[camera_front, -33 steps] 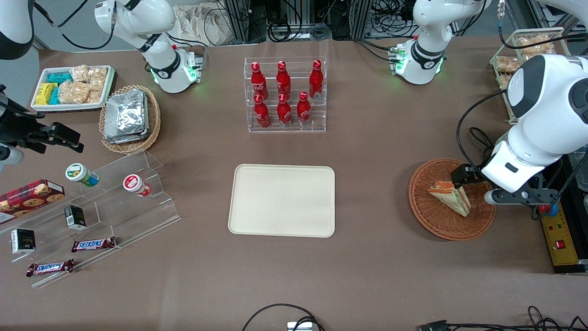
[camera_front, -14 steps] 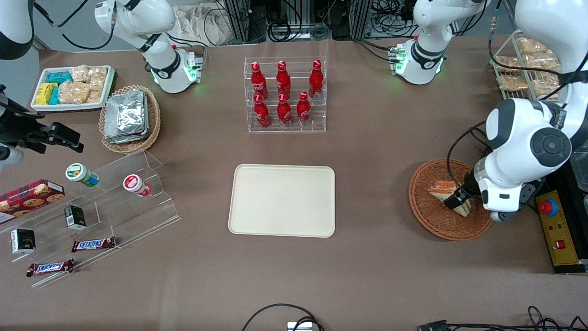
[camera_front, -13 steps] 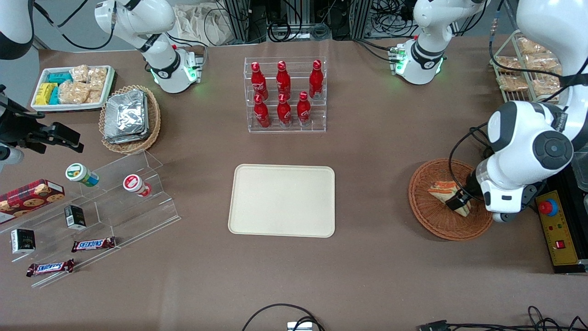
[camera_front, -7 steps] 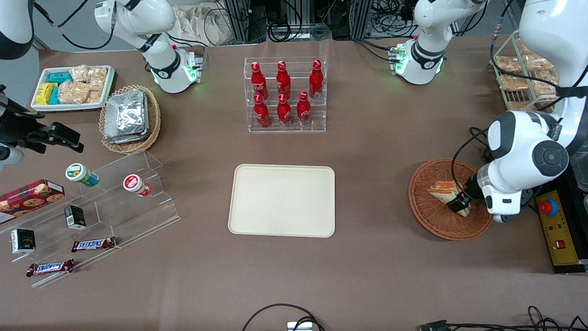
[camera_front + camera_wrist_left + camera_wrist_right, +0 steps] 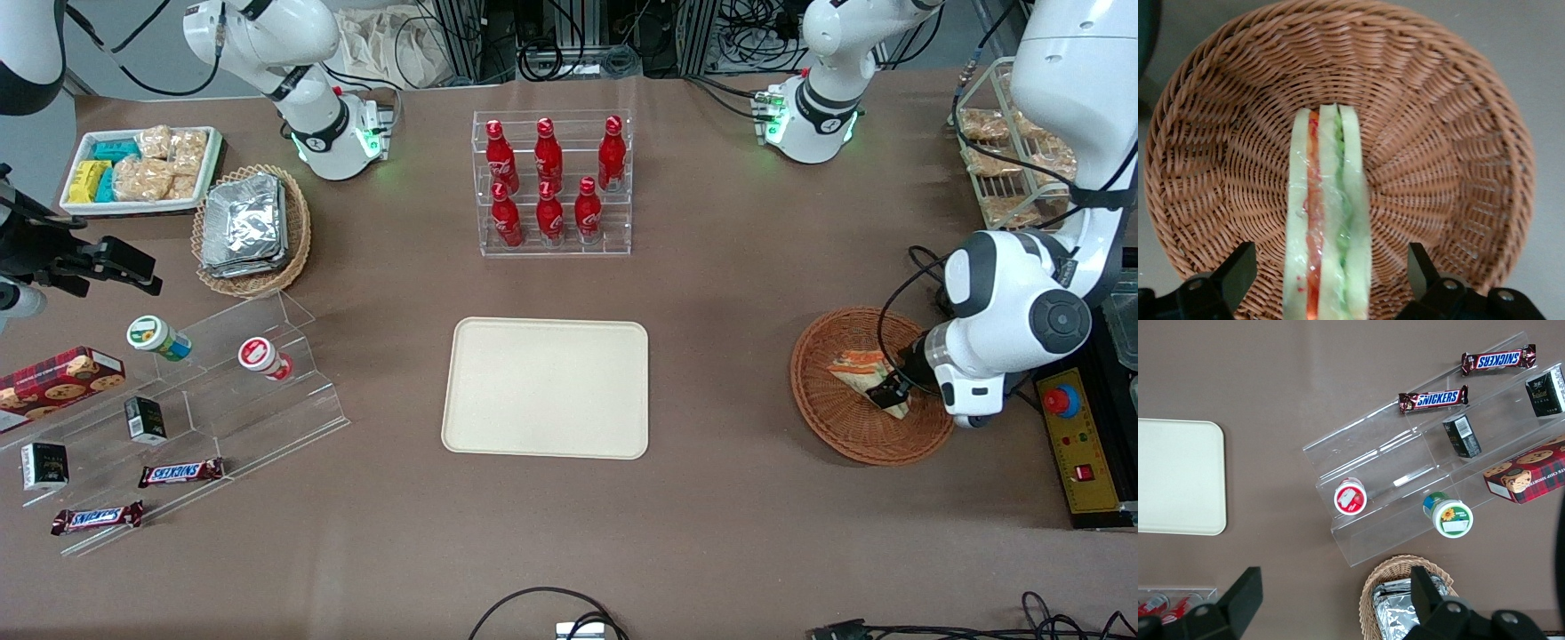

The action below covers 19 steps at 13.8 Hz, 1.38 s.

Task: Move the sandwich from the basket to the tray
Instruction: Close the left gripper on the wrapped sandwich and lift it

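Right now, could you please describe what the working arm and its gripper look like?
The left arm has glossy white rounded shells, dark grey joint caps and a green-lit base. A black cable loops beside its wrist. The gripper, above the basket, is black, with open, wedge-shaped jaws.

My end effector (image 5: 1328, 280), matt black plastic, hovers above the basket (image 5: 1451, 133) of rough reddish-brown woven wicker. The sandwich (image 5: 1328, 227) is wrapped in thin glossy film over pale, soft-looking bread. The tray (image 5: 546, 388) looks smooth and matt cream; the table (image 5: 729, 267) is matt brown.
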Each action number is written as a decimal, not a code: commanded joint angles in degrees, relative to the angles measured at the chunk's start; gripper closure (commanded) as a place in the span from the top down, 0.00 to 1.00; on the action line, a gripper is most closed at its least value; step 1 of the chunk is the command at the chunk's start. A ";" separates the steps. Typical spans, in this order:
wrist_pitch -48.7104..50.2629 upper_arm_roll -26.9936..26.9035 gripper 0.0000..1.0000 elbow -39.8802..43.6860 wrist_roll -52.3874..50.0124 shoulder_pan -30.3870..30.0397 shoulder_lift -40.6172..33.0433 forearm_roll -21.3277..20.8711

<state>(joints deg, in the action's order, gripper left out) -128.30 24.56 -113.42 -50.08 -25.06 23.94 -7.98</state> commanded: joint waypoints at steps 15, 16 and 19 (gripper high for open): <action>22.44 5.04 0.00 13.63 5.43 0.37 -0.03 -7.41; 26.74 6.88 0.00 17.58 6.31 0.37 0.14 -7.40; 35.03 13.30 0.00 27.18 8.77 1.33 0.50 -7.58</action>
<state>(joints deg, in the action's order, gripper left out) -97.78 34.72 -91.99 -42.89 -24.72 23.85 -14.73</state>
